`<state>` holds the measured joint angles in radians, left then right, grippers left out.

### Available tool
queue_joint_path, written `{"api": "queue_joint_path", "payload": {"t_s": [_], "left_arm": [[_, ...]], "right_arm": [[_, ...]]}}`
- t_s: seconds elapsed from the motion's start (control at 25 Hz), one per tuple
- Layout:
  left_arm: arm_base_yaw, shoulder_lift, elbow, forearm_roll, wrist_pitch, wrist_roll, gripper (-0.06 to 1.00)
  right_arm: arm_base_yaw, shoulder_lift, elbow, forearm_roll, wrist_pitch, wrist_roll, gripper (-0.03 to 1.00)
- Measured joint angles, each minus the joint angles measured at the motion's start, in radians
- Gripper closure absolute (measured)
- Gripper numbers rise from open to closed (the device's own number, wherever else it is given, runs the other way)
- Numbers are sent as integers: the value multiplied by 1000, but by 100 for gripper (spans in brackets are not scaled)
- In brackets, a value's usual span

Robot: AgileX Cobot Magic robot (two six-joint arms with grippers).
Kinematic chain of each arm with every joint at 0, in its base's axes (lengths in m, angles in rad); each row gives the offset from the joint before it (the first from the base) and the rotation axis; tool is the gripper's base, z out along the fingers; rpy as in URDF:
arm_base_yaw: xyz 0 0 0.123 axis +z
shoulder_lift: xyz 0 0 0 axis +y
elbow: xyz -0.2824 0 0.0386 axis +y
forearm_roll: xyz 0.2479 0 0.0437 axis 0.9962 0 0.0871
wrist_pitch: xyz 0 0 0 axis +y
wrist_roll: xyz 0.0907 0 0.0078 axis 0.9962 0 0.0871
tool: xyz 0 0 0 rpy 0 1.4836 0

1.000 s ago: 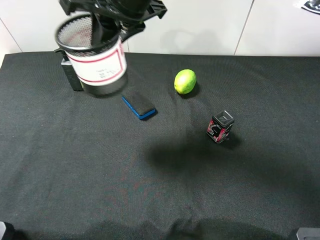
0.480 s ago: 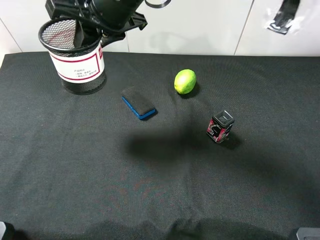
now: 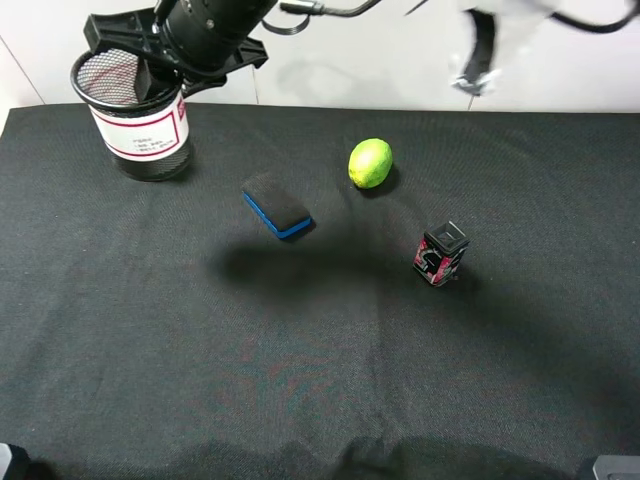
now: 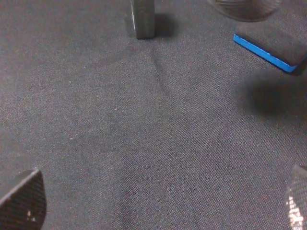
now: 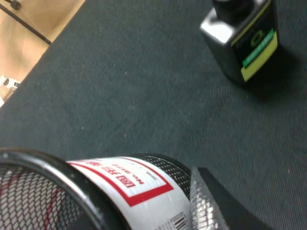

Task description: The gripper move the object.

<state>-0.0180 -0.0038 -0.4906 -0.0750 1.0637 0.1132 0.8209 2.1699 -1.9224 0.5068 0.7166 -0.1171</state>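
The jaws of the right gripper [image 3: 168, 72] pinch the object [image 3: 135, 120] by its rim. One jaw lies against the outside of the mesh just beside the white, red-bordered label. The other seems to reach down inside, though the right wrist view cuts it off. The object hangs in the air over the far left corner of the surface [image 3: 300, 380], well apart from the lime [image 3: 370, 163] and the small red-black box [image 3: 440, 253].

It looks light, hollow and fairly stiff. The thin wire wall may give under a hard squeeze, and a hold on one side of the rim could let it tilt or swing. The mesh should grip better than the smooth label. The rim is probably the sensible place to hold it, since the body looks wide for the jaws.

The left gripper [image 4: 159, 203] hangs over bare cloth with its jaws spread wide and nothing between them.

The object's base is clear of the cloth. The left wrist view shows only a blurred, cropped sliver of the base. The dark pump bottle [image 5: 240, 38] is hidden in the high view. A pale smeared shape at the top right of that view is unreadable.
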Motion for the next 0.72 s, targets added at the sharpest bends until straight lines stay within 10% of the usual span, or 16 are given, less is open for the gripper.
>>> {"api": "queue_joint_path", "payload": {"t_s": [0.72], "left_arm": [[0,0,0,0,0,0,-5]], "right_arm": [[53,248,-205,14,-61,-3,75]]}}
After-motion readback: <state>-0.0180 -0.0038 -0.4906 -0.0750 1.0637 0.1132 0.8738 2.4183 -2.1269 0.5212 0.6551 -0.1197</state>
